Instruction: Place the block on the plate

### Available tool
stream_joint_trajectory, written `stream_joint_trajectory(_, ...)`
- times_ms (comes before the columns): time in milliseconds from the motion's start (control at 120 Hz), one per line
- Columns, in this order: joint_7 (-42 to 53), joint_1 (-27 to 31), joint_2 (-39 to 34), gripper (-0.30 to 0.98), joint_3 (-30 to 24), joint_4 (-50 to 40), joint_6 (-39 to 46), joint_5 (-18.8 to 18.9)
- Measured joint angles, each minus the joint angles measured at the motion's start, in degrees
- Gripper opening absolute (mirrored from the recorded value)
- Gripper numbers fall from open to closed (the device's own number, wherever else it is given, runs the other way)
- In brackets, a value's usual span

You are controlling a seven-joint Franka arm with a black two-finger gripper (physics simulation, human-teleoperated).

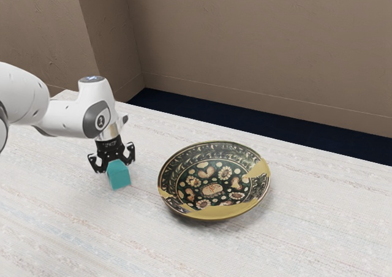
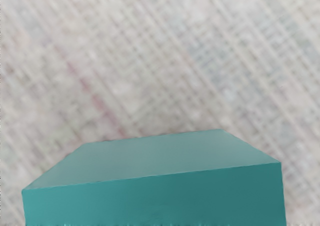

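My gripper (image 1: 116,161) is at the exterior view's left, pointing down, its fingers closed on the upper part of the teal block (image 1: 119,176). The block is held between both fingers. Close under the hand, the wrist view has the block (image 2: 155,198) large at its lower edge. Toward the exterior view's right from the block, apart from it, lies the round patterned plate (image 1: 212,190), dark with floral figures and yellow patches.
A pale woven-looking surface covers the table (image 1: 318,222). Brown walls (image 1: 263,44) rise beyond its far edge, with a dark blue strip between them and the table.
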Motion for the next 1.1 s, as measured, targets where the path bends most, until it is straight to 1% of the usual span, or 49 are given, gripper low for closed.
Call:
stream_joint_trajectory(142, 0.0, -1.2, -3.6, 0.38, 0.0, -0.2, -0.1, 0.0)
stream_joint_trajectory(275, -0.9, -4.7, -7.4, 0.37, -1.1, 0.6, -0.2, 0.1)
stream_joint_trajectory(358, -2.1, -5.5, -8.3, 0.37, -3.9, 2.4, -0.3, 0.1)
stream_joint_trajectory(492, -5.6, -6.0, -10.4, 0.38, -10.4, 3.2, -0.3, 0.2)
stream_joint_trajectory(625, -10.2, -5.2, -9.7, 0.38, -17.6, 3.3, 0.0, 0.3)
stream_joint_trajectory(667, -11.7, -5.0, -9.1, 0.38, -19.2, 3.5, 0.1, 0.4)
stream_joint_trajectory(783, -15.2, -3.8, -4.4, 0.37, -20.4, 8.0, 0.3, 0.6)
stream_joint_trajectory(875, -17.6, -3.5, -2.9, 0.38, -20.6, 9.1, 0.4, 0.7)
stream_joint_trajectory(983, -19.9, -3.5, -2.7, 0.50, -20.6, 9.3, 0.5, 0.5)
stream_joint_trajectory(1100, -21.9, -3.6, -3.5, 0.58, -20.6, 8.8, 0.4, 0.4)
